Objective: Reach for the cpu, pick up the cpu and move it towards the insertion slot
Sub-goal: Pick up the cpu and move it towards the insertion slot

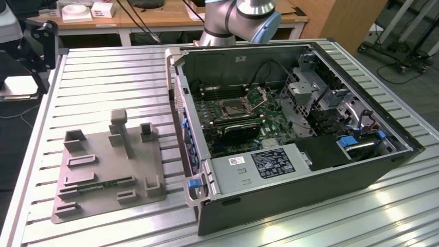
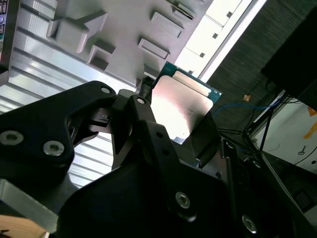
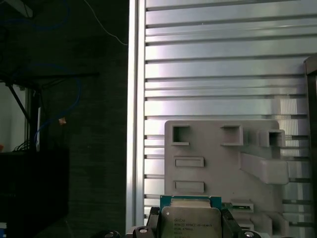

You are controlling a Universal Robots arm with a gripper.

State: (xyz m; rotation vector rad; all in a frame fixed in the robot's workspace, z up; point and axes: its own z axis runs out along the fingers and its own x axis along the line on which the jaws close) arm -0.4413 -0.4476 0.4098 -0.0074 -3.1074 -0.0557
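End effector (image 2: 176, 121) clamped on cpu (image 2: 182, 104) | pickup done | grey fixture plate (image 3: 213, 171) beyond end effector | insertion slot (image 1: 237, 106) not reached.

Silver arm, black jaws
The arm (image 1: 223, 23) is a silver-grey tube with a pale blue joint cap; the jaws are matte black angular links dotted with silver screws (image 2: 53, 147).

Bright overhead light — glare streaks on ribbed table (image 1: 329, 218); cpu (image 2: 183, 106) top washed pale; floor (image 3: 64, 99) beside it dim.
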